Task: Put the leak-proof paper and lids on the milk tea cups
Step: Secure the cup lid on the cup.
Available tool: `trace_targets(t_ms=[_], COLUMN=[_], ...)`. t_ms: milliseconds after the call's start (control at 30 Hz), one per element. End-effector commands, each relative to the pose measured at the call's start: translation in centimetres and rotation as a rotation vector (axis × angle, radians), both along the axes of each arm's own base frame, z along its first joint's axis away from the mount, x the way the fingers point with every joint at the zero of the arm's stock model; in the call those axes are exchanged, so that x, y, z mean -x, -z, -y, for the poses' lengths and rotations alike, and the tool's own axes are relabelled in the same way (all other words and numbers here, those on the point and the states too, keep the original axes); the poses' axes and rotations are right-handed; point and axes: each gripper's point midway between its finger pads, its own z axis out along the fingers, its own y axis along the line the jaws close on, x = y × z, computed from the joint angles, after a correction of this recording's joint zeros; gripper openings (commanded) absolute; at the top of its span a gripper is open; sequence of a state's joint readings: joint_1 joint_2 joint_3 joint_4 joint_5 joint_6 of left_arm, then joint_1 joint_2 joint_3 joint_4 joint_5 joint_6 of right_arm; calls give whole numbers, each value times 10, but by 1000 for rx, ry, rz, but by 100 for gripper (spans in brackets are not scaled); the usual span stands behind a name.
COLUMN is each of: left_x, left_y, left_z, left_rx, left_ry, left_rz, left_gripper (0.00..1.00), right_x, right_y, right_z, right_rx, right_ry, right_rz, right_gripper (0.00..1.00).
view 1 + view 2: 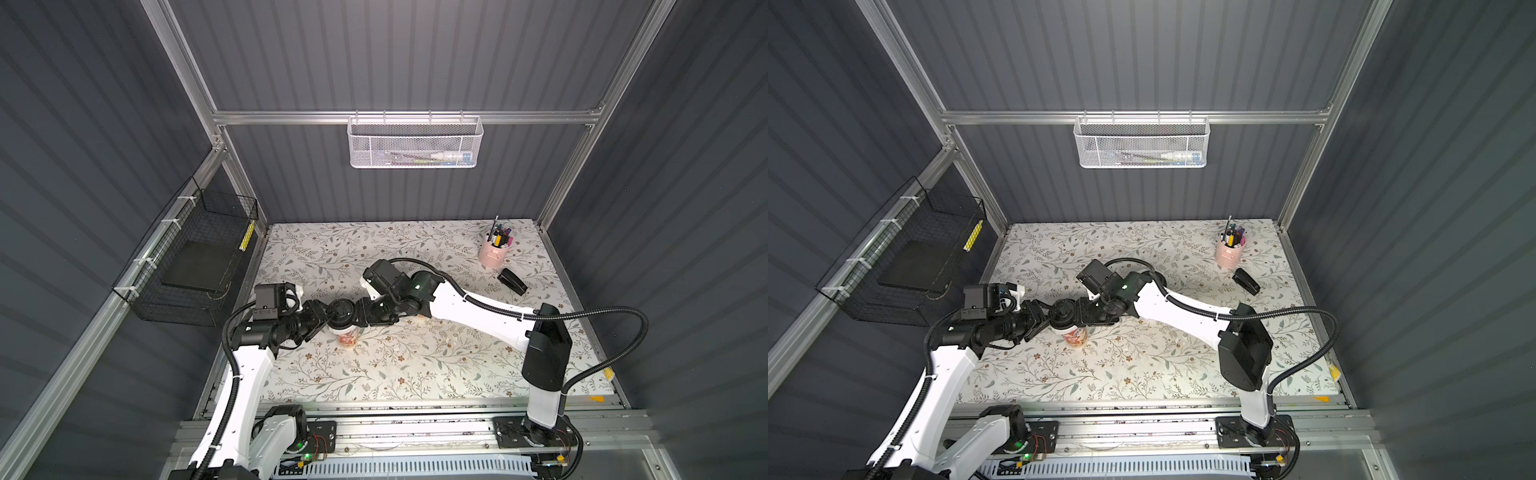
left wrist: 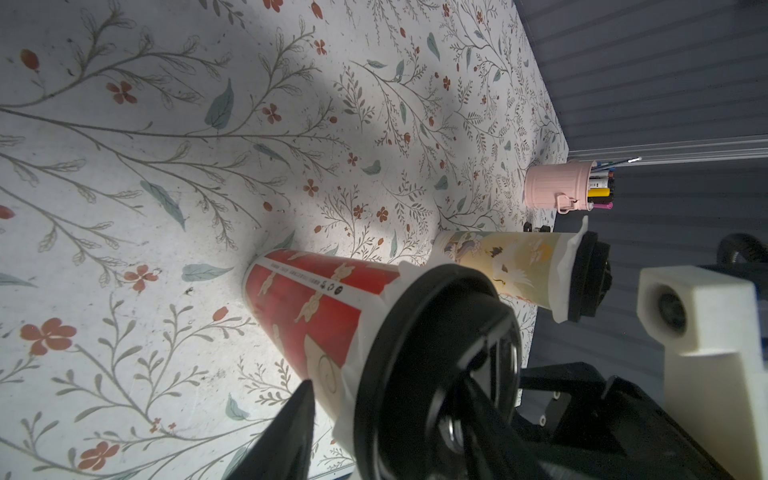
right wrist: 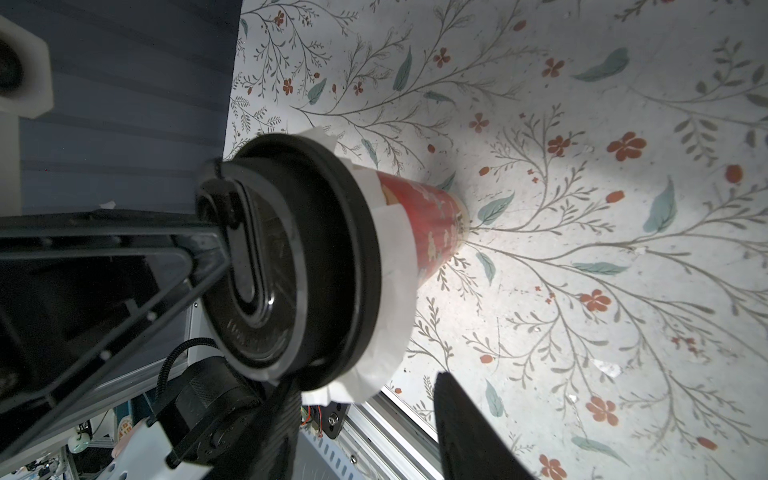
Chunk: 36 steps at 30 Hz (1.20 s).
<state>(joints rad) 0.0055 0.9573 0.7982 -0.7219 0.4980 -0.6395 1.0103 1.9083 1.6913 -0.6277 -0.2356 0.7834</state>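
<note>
Grey ribbed walls (image 1: 374, 62) close in a flower-print table (image 1: 415, 374). In both top views the arms cover much: only the red cup (image 1: 348, 337) shows, its black lid (image 1: 343, 309) pressing paper (image 3: 395, 291) down around the rim. A second cup (image 2: 511, 266), with its own sheet and lid, shows only from the left wrist. The right gripper (image 3: 365, 380) has its jaws apart across the lid's edge; the left gripper (image 1: 328, 321) shows both fingers, also apart across the lid's edge

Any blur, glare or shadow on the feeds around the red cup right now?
Left wrist view: red cup sharp, its black lid blurred, broad shadow across the tablecloth. Right wrist view: small glare spot on the lid. Both top views: tablecloth bright, walls dark.
</note>
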Motion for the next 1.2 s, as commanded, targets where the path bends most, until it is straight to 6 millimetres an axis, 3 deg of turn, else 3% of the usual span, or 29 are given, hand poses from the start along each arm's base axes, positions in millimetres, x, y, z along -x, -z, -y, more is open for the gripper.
trace_targets(t_ms=[0,267,533,667,733,800,900,1000,1167], left_x=[72,72,72,73,73,73,73,73,73], left_y=[84,85,86,87,87,86,87,86,86], left_z=[-33,-33,-33,-33,-34,-34,-34,-34,-34], left_rx=[-198,-196,-197,-198,-200,-203,-204,-204,-203], left_ry=[-73,-75,-80,-82,-83,-83,-83,-83,-84], left_rz=[-430,-430,-434,-437,-438,-437,-437,-434,-436], left_gripper=[55,55,55,54,54,54,54,54,53], right_x=[1,6,3,-4,-6,-9,-11,-18,-36], right_y=[100,118,110,72,38,-9,-68,-86,-59], right_z=[53,65,58,35,17,0,-12,-11,-2], right_rx=[365,451,433,300,186,39,-142,-204,-163], right_ry=[79,74,53,6,-36,-75,-110,-86,39], right_rz=[-72,-82,-64,-7,40,117,210,232,166], right_gripper=[52,51,51,54,56,57,59,57,48])
